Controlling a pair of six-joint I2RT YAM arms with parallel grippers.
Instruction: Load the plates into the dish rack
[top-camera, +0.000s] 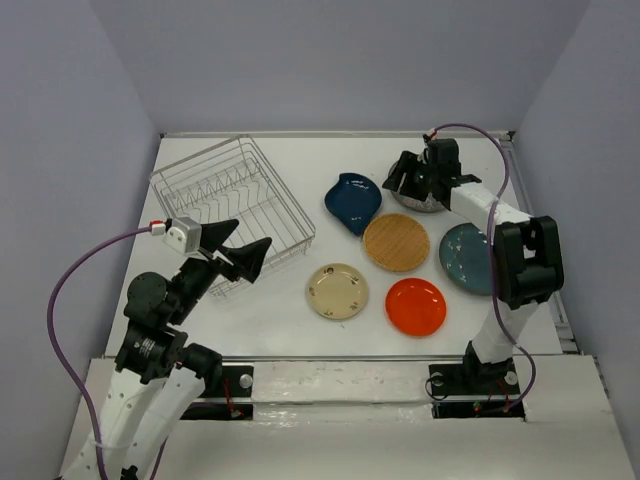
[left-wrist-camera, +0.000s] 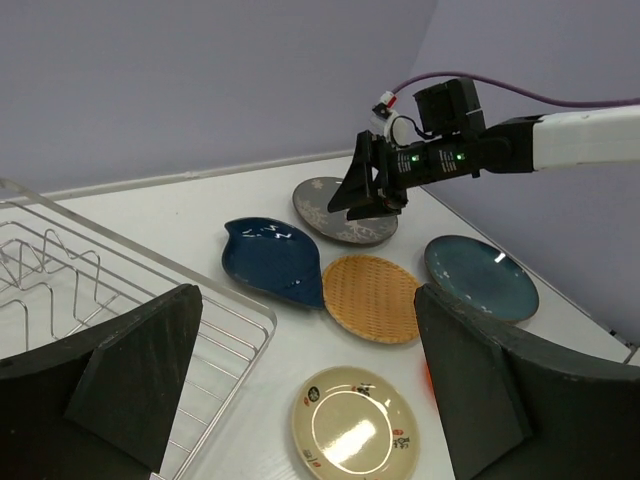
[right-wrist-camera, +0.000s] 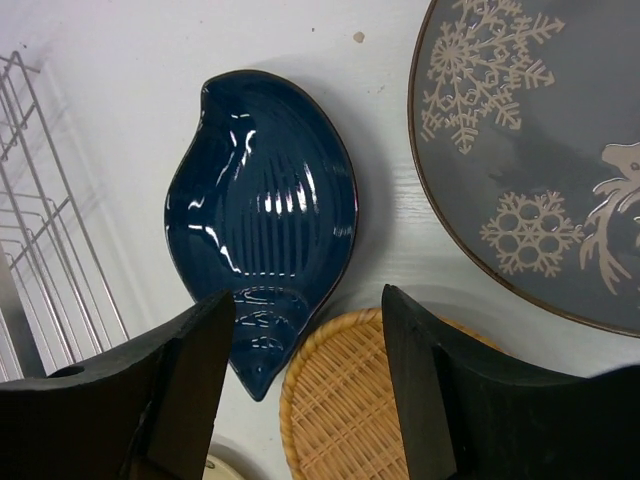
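Observation:
The dish rack (top-camera: 232, 205) stands empty at the back left. Six plates lie flat on the table: navy (top-camera: 352, 200), tan woven (top-camera: 396, 241), teal (top-camera: 468, 258), cream (top-camera: 337, 291), orange-red (top-camera: 415, 306) and grey patterned (top-camera: 428, 200). My left gripper (top-camera: 240, 247) is open and empty, above the rack's near right corner (left-wrist-camera: 120, 290), with the cream plate (left-wrist-camera: 352, 432) below it. My right gripper (top-camera: 405, 180) is open and empty, hovering over the grey plate's (right-wrist-camera: 540, 150) left edge, looking down on the navy plate (right-wrist-camera: 265, 210) and tan plate (right-wrist-camera: 345, 400).
Grey walls close in the table at the back and on both sides. The right arm reaches over the teal plate (left-wrist-camera: 480, 275). A purple cable loops off each wrist. A strip of bare white table runs along the near edge (top-camera: 300, 335).

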